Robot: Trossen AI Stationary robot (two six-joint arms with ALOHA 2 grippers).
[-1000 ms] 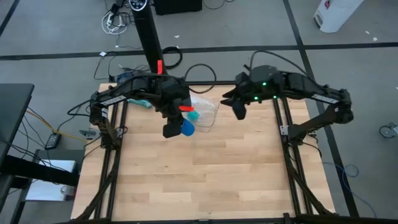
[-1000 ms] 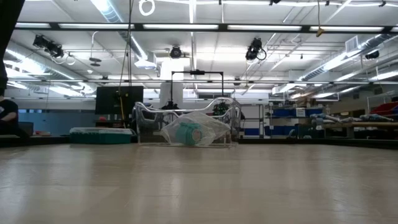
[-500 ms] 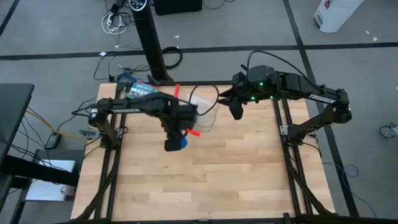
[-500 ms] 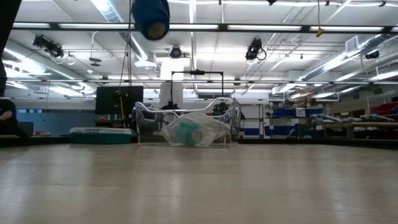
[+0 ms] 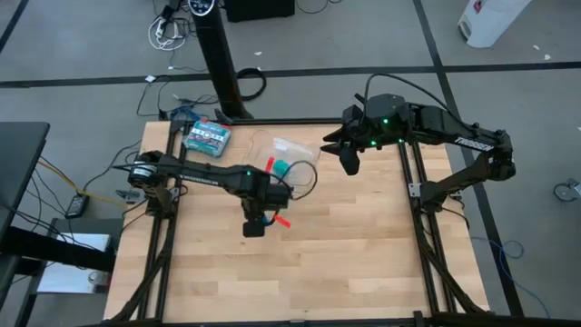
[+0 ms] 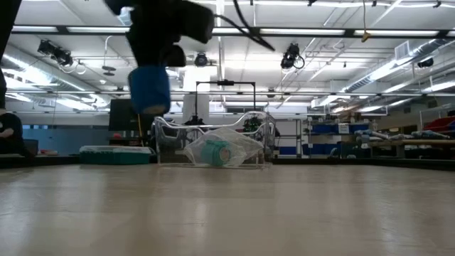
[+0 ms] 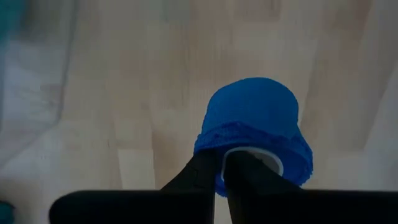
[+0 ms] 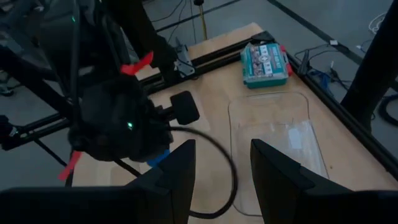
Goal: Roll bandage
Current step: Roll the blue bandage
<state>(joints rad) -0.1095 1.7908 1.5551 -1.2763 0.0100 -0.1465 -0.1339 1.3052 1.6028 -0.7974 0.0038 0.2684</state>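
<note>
Two arms in frame, only one is working. Your left gripper (image 7: 221, 177) has its jaws pinched nearly together on the edge of the bandage (image 7: 258, 134), which is a small blue roll at this point, not a loose strip. In the low view the bandage (image 6: 150, 89) hangs under the gripper, clearly off the table (image 6: 284, 213), with air between roll and wood. From above, the left gripper (image 5: 255, 224) sits over the mid-left of the table (image 5: 363, 263), and the roll is mostly hidden beneath it.

Right gripper (image 8: 221, 165) waits near the far edge, just right of the middle, fingers spread apart and nothing between them.

Other stuff at the far edge: a clear tray (image 5: 292, 153) with a small teal roll (image 5: 282, 167) in it, and a green-and-white box (image 5: 207, 136). None of it is touching the bandage.

Step, as I read it: rolling looks done or close to done, and you're carrying the roll toward a set-down spot. I can't tell whether a loose tail is hanging behind the roll.

Next move needs a straight descent until the roll touches wood, then a release. The grip is only on the rim, so expect the soft fabric to sag or tip. Watch that it doesn't roll away or unwind once freed.
</note>
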